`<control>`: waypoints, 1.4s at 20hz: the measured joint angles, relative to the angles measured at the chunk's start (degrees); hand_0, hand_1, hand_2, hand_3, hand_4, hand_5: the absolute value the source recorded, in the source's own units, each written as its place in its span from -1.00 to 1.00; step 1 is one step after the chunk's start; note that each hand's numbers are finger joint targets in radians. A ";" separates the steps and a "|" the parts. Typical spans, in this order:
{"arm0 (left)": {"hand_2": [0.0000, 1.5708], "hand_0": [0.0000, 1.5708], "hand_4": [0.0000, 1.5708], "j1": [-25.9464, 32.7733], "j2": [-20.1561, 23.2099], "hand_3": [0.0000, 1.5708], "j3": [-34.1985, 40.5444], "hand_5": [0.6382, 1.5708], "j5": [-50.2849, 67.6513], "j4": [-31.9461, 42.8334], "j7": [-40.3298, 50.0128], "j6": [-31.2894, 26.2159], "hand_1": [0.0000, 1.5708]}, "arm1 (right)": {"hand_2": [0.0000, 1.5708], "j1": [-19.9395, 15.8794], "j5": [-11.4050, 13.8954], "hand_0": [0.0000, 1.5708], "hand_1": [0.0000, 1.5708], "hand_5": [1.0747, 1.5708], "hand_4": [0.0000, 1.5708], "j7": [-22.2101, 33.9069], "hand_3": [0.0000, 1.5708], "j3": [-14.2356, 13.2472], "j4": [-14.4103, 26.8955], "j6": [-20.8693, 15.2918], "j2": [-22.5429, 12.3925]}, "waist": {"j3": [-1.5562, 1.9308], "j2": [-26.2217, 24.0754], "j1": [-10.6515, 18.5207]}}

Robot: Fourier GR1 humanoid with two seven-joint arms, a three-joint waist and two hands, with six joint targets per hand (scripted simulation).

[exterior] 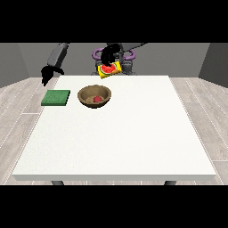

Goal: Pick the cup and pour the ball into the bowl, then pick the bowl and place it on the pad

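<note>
Front view across a white table [133,142]. The cup [110,69] is yellow with a red-and-green watermelon motif on its side; it is tilted and held above the far edge of the table, in front of the robot's torso, by the hand at the view's right [108,54], whose black fingers are wrapped over the cup's upper part. The wooden bowl [94,96] is brown, round and shallow, standing upright on the far-left part of the table, nearer the camera than the cup and a little to its left. A small red ball [96,99] lies inside the bowl on its floor. The green pad [56,97] is a flat square lying just left of the bowl, apart from it, with its left side close to the table's left edge. The hand at the view's left [46,73] hangs beyond the table's far-left corner, off the surface, holding nothing; its fingers appear to point downward, though their pose cannot be told. The near half and the whole right side of the table carry no objects, and bowl and pad both sit well back from the near edge.
</note>
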 measured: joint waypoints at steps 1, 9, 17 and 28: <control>1.00 0.48 0.44 0.06 -0.04 1.00 -0.83 0.94 -0.82 0.24 -0.45 -1.09 0.48 | -0.87 0.12 0.02 -1.00 -1.00 0.84 -0.47 0.12 -0.69 0.17 -0.12 0.13 0.06 | 0.00 -0.44 -0.25; 1.00 0.34 0.33 -1.21 1.34 1.00 1.41 0.98 -4.58 -1.40 -5.41 -4.64 0.34 | -0.65 0.08 -0.65 -1.00 -1.00 0.94 -0.06 1.49 -0.75 0.57 -0.87 0.84 -0.21 | -0.03 -0.82 -0.60; 1.00 0.94 0.11 4.73 6.20 1.00 13.10 0.88 4.84 -9.00 -10.16 2.76 0.94 | -0.57 1.52 -3.21 -1.00 -1.00 0.95 -0.09 3.18 -0.58 -1.68 0.53 1.56 -1.61 | -0.12 0.38 6.13; 0.38 0.57 0.80 23.17 4.70 -0.06 27.63 0.99 35.44 -12.22 -32.50 16.12 0.57 | -0.49 -2.41 -8.40 -1.00 -1.00 0.91 -0.12 2.90 -0.69 -7.14 -1.47 -0.52 -4.10 | -0.60 15.12 17.59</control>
